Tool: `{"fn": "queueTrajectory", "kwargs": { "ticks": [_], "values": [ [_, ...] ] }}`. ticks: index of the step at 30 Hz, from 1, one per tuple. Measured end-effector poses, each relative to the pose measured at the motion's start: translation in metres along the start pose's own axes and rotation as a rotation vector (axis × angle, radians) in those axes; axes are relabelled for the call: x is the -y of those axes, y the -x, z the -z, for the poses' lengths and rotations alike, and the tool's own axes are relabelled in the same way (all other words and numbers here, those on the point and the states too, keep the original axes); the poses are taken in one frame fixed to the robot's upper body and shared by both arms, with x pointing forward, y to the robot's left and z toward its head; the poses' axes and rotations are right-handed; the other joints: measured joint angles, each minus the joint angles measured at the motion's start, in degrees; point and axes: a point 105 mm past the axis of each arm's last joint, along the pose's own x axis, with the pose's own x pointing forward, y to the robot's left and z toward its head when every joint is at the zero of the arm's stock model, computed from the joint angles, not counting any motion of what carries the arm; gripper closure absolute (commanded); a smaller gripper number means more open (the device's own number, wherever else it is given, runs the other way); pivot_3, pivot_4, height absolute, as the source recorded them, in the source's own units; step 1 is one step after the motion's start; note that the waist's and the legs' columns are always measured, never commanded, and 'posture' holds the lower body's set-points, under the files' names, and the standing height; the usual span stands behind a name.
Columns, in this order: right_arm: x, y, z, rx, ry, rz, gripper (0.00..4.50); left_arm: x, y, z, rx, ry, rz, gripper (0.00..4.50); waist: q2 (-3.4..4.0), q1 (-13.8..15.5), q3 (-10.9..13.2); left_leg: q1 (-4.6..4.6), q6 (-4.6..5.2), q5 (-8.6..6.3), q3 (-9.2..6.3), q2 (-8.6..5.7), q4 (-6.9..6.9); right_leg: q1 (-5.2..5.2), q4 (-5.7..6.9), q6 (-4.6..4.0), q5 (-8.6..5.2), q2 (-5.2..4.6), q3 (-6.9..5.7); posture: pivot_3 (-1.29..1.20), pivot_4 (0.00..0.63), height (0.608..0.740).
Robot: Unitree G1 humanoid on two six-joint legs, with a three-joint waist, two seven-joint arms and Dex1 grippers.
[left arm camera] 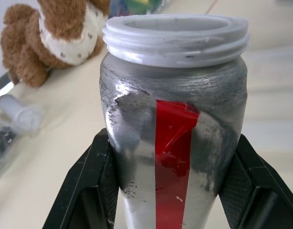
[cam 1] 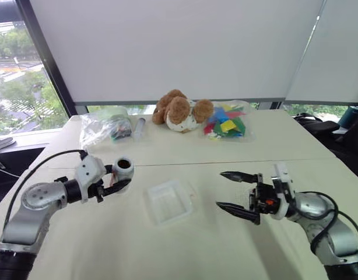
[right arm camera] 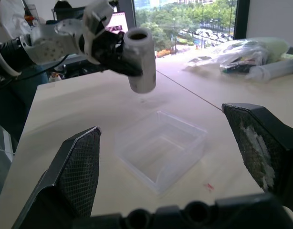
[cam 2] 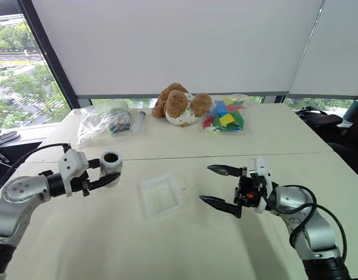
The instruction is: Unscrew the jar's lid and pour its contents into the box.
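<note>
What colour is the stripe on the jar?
Red, running vertically down the silver-grey jar; clearest in the left wrist view.

jar (left arm camera: pixel 172 138) silver-grey, vertical red stripe, white threaded rim; box (cam 1: pixel 168 201) clear plastic, right of jar; left gripper (cam 1: pixel 118 185) black fingers, white-grey wrist; right gripper (cam 1: pixel 231 191) black, right of box; plush toy (cam 1: pixel 180 111) brown, white spotted cloth, far behind jar; bag of blocks (cam 1: pixel 227 123) red, blue, yellow, green; table (cam 1: pixel 185 245) cream
</note>
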Motion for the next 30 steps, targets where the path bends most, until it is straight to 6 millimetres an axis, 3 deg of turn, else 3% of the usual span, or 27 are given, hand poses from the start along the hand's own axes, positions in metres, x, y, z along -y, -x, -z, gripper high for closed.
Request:
{"fn": "queueTrajectory", "kwargs": {
  "ticks": [4, 9, 21, 25, 30],
  "values": [
    [-0.002, 0.008, 0.007, -0.046, -0.006, 0.011, 0.07, -0.001, -0.010, 0.000, -0.011, -0.136, -0.067, 2.42, -0.01, 1.0, 0.0, -0.06, 0.02, -0.01, -0.02, -0.01, 0.00, -0.02, -0.05, 0.02, 0.01, 0.00, -0.05, 0.00, 0.150, 0.740],
    [0.002, 0.022, 0.011, -0.088, -0.009, 0.056, 0.07, -0.001, -0.028, -0.015, -0.037, -0.611, -0.096, 2.42, -0.01, 1.7, 0.0, -0.03, 0.02, -0.01, 0.05, 0.01, -0.02, -0.01, -0.05, 0.00, 0.04, 0.01, -0.04, 0.00, 0.150, 0.740],
    [0.005, 0.027, 0.017, -0.100, -0.028, 0.110, 0.07, 0.027, -0.066, -0.042, 0.208, -1.416, -0.210, 2.42, -0.02, 1.9, 0.0, -0.02, 0.02, 0.00, 0.09, -0.02, -0.01, 0.02, -0.04, 0.22, 0.15, 0.04, -0.05, 0.00, 0.150, 0.740],
    [0.006, 0.027, 0.018, -0.098, -0.031, 0.128, 0.07, 0.040, -0.073, -0.034, 0.298, -1.676, -0.231, 2.42, -0.02, 1.9, 0.0, 0.03, 0.03, 0.00, 0.12, -0.02, 0.00, 0.02, 0.07, 0.24, 0.14, 0.05, -0.05, 0.00, 0.150, 0.740],
    [0.007, 0.026, 0.018, -0.088, -0.037, 0.150, 0.07, 0.044, -0.079, -0.019, 0.317, -1.862, -0.273, 2.42, -0.04, 1.9, 0.0, 0.03, 0.04, 0.01, 0.10, -0.12, 0.05, 0.02, 0.15, 0.24, 0.14, 0.11, -0.06, 0.00, 0.150, 0.740]
  ]
}}
